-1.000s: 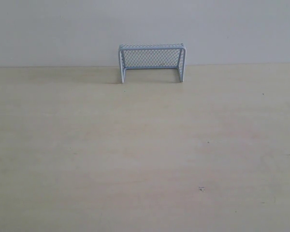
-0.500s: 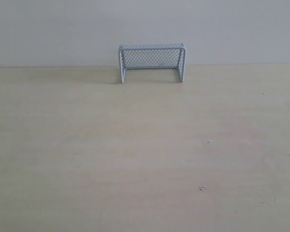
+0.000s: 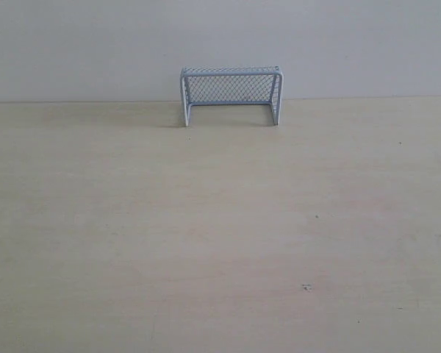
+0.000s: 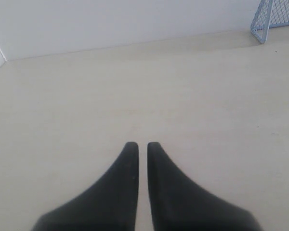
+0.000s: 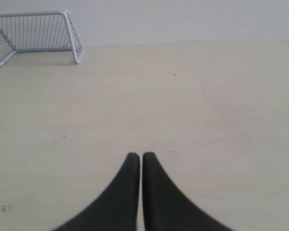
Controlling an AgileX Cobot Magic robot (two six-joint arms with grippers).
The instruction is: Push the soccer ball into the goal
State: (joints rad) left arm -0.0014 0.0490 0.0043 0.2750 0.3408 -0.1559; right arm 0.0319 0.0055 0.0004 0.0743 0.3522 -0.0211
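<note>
Goal stands upright at the far edge of the table, against the wall, its mouth facing us. We cannot place the soccer ball (no view shows it). Our left gripper hangs over the tabletop, fingers nearly together on nothing; the right gripper is closed likewise, empty.

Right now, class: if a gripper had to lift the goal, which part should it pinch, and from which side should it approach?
Probably the front crossbar, mid-span, from the open mouth side, one jaw above, one below. The goal stands upright; that thin tube is exposed, while mesh closes back and sides and the wall is close behind.
</note>
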